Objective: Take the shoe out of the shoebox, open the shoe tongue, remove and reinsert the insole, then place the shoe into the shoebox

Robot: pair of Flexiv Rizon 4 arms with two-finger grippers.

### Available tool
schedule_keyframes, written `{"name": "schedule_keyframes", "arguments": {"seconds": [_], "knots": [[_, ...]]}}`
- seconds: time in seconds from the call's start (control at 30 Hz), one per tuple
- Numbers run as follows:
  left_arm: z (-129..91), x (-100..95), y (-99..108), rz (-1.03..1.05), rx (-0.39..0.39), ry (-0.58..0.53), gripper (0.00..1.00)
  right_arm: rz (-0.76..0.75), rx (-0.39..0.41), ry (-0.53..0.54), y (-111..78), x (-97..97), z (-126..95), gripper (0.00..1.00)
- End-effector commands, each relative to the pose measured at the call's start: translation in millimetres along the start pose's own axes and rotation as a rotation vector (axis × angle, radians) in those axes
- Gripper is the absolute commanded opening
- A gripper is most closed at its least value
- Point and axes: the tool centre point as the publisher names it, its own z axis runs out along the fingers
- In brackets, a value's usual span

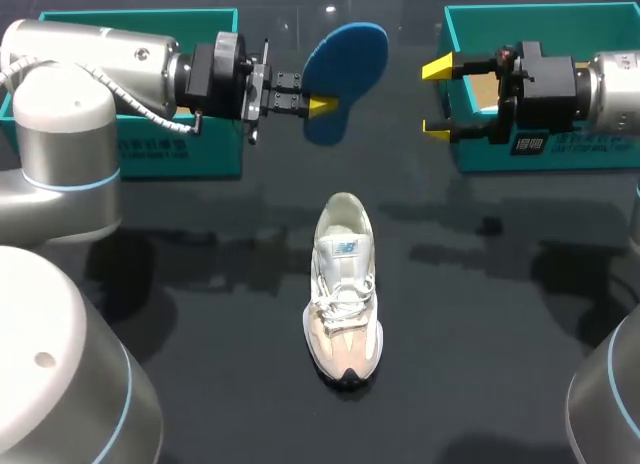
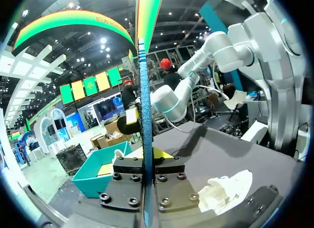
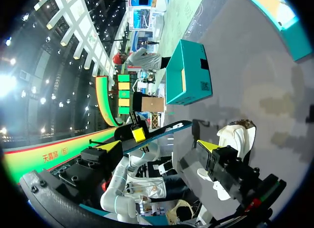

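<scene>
Left hand [image 2: 148, 154] pinches the insole [image 2: 144, 90], seen edge-on from the left wrist.

White shoe [image 1: 343, 284], beige toe, on black table [image 1: 200, 384]; behind the shoe, blue insole [image 1: 350, 64], teal left box [image 1: 215, 149] and right box [image 1: 590, 156].

The left silver arm [image 1: 100, 59] lies level, left fingers [image 1: 322, 105] pinched on a flat blue foam insole [image 1: 352, 56]; the right silver arm [image 1: 612, 84] faces it, right fingers [image 1: 438, 67] gaping wide.

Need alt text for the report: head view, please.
The left tool holds a blue insole above the dark table, facing the open, empty right tool. A white shoe lies mid-table, toe toward the camera; the teal left shoebox and right shoebox stand behind the arms.
</scene>
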Motion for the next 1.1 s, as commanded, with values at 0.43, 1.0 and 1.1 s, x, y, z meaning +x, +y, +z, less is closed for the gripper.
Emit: {"name": "schedule_keyframes", "arguments": {"seconds": [0.43, 1.0, 1.1], "knots": [[0.2, 4.1, 7.1, -1.153, 0.062, -0.077, 0.0, 0.0, 0.0, -0.002, -0.1, -0.2, 0.8, 1.0], [8.5, 4.5, 13.4, -1.566, 0.145, -0.194, 0.0, 0.0, 0.0, -0.002, -0.1, -0.2, 0.8, 1.0], [12.1, 4.3, 14.9, -1.653, 0.169, -0.255, 0.0, 0.0, 0.0, -0.002, -0.1, -0.2, 0.8, 1.0]]}}
